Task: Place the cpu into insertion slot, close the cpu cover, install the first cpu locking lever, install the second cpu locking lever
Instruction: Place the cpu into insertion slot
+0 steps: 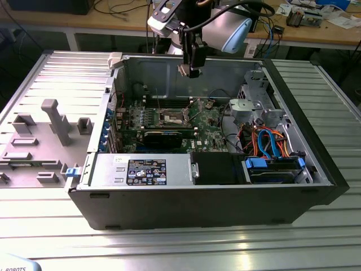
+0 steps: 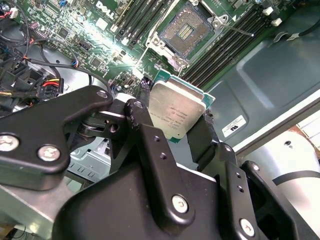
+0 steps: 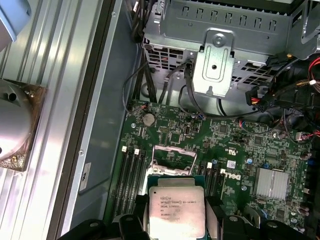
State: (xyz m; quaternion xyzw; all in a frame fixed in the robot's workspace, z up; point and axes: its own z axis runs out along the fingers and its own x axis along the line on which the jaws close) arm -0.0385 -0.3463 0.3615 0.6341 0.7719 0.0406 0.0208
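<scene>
Open air over the silver-rimmed square insertion slot point(image 2: 187, 32)
Silvery drive cage point(image 3: 215, 30) and black cables point(image 3: 149, 75) crowd one side, grey case wall point(image 3: 106, 125) another.

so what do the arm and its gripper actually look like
The arm is silver-grey with a light blue cap at one joint, and black cables loop over it. The gripper is all black: flat, rounded link bars pinned with silver screws, ending in two black fingers.
</scene>
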